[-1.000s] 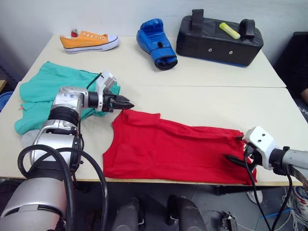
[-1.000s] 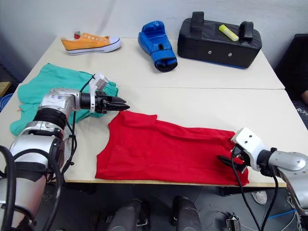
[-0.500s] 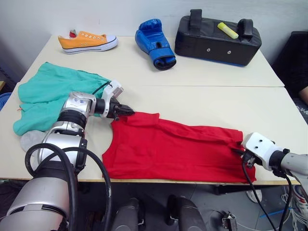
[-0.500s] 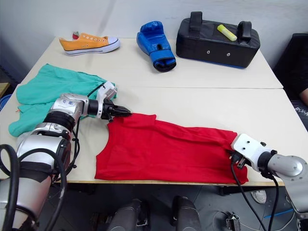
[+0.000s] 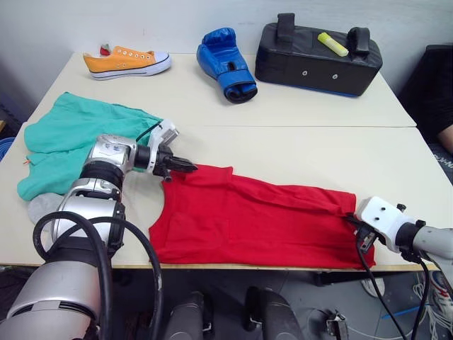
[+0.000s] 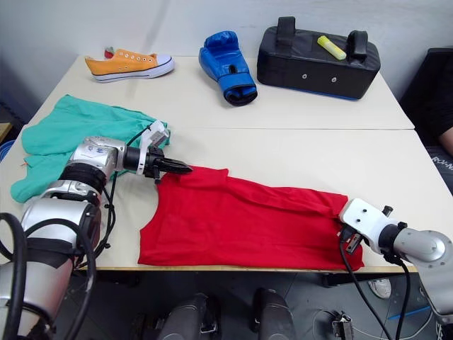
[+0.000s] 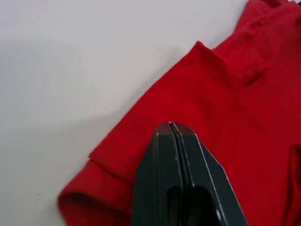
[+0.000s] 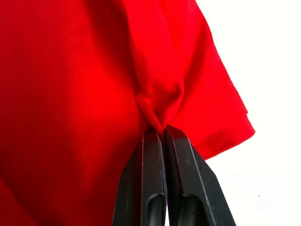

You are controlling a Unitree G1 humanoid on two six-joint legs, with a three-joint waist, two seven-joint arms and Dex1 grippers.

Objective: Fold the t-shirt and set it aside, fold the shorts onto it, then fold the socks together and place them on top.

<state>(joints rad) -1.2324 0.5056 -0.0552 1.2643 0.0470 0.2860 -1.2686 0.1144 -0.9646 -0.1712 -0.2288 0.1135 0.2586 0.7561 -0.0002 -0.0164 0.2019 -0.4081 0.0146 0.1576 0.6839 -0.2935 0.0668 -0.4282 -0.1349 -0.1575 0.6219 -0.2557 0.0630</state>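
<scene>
While the t-shirt (image 5: 255,216) lies flat along the table's (image 5: 318,152) near edge, the right gripper (image 8: 163,133) pinches a bunched fold at its right end, and the left gripper (image 7: 173,129), fingers pressed together, rests over its left corner.

The t-shirt (image 5: 255,219) is matt red cloth, smooth where it lies flat and gathered into a small pucker at the tips of the right gripper (image 8: 163,134). That gripper's fingers (image 8: 181,188) look like hard black plastic with a dull sheen, as do those of the left gripper (image 7: 173,129). The counter (image 5: 304,134) beside them is pale, smooth and matt. Beyond the left gripper, the shorts (image 5: 71,138) are soft teal cloth, creased.
</scene>
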